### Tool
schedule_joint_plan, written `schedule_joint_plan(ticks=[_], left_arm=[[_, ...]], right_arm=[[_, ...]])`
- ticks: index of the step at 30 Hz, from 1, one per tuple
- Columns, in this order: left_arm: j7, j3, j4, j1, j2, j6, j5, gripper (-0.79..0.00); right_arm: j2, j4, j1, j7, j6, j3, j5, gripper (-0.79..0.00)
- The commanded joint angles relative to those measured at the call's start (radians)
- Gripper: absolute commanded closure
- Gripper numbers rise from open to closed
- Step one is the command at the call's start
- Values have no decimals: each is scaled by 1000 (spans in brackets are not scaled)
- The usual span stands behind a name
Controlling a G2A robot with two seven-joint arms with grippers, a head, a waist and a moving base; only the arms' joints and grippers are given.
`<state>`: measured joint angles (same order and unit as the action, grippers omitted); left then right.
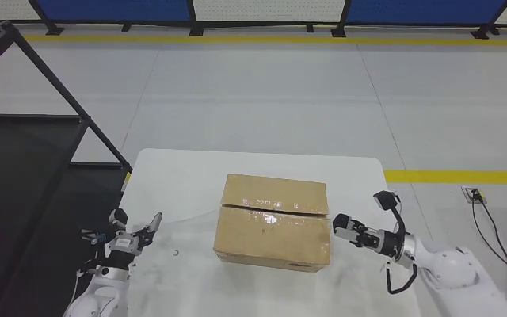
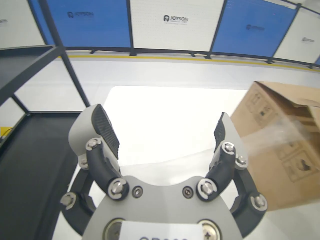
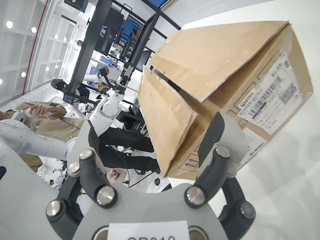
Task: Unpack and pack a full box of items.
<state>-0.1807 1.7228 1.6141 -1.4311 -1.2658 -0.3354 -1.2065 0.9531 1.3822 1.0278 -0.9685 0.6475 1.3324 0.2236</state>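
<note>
— Cardboard, brown: from the top view, where does the box (image 1: 273, 222) sit?
— On the middle of the white table (image 1: 182, 170), its two top flaps folded down and meeting along a seam.
— And the arms?
— The left gripper (image 1: 139, 219) hovers over the table's left part, well apart from the box, its fingers spread. The right gripper (image 1: 341, 223) is just beside the box's right end.
— What does the left wrist view show?
— The left gripper (image 2: 161, 116) with both ribbed pads wide apart and only bare table between them; the box (image 2: 265, 111) stands off to one side, clear of the fingers.
— And the right wrist view?
— The right gripper (image 3: 155, 131) is spread too, holding nothing. The box (image 3: 212, 58) is close in front of it, flaps down but loose, a gap showing at the seam. A white label (image 3: 272, 96) is stuck on its side. One finger (image 3: 217, 126) overlaps the box's end face; I cannot tell whether it touches.
</note>
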Motion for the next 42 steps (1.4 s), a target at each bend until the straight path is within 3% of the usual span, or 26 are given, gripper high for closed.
schedule_joint_plan(ticks=[1, 11, 21, 31, 42], left_arm=[[7, 6, 19, -16, 3, -51, 12, -785], [35, 4, 48, -20, 10, -91, 47, -785], [46, 7, 115, -49, 23, -241, 63, -785], [47, 23, 143, -86, 53, -510, -71, -785], [82, -66, 108, -63, 63, -510, -176, -785]], right_arm=[[3, -13, -18, -13, 6, -15, 15, -785], [7, -26, -70, -142, 63, -73, 225, -785], [-74, 219, 27, -185, 20, -82, 283, -785], [-175, 269, 75, -103, 101, -185, 166, -785], [-238, 179, -13, 28, 233, -394, 125, -785]])
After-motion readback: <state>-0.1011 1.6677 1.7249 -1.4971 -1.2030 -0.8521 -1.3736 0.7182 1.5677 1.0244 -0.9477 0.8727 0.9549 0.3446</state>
